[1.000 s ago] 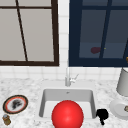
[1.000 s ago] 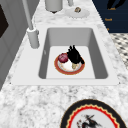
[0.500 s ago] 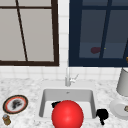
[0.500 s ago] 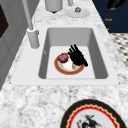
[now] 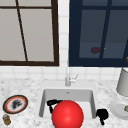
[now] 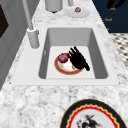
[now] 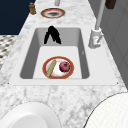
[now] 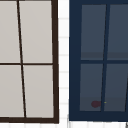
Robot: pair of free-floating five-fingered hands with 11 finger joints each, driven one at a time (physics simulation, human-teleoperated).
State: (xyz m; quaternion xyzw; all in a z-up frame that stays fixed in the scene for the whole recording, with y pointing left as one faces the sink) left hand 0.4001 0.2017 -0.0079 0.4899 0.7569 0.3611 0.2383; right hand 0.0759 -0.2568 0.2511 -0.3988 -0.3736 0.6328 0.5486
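Left hand (image 6: 78,60) has slid a little toward the sink's left end since a second ago. It hangs above the basin with straight, spread fingers, holding nothing.

Nearest you, the red ball (image 5: 67,114) blocks the front view of the sink (image 7: 75,40) floor. Right hand (image 5: 102,114) idles by the right rim; its pose can't be read.

Plate (image 7: 57,72) lies flat on the sink floor, carrying a round purple fruit (image 7: 65,66) and a tan stick (image 7: 51,68).

Likely risk: a low sweep clips the rim and the fruit rolls off.

The gap between hand and plate is hard to judge – the side views disagree.

No readable text, label or number anywhere
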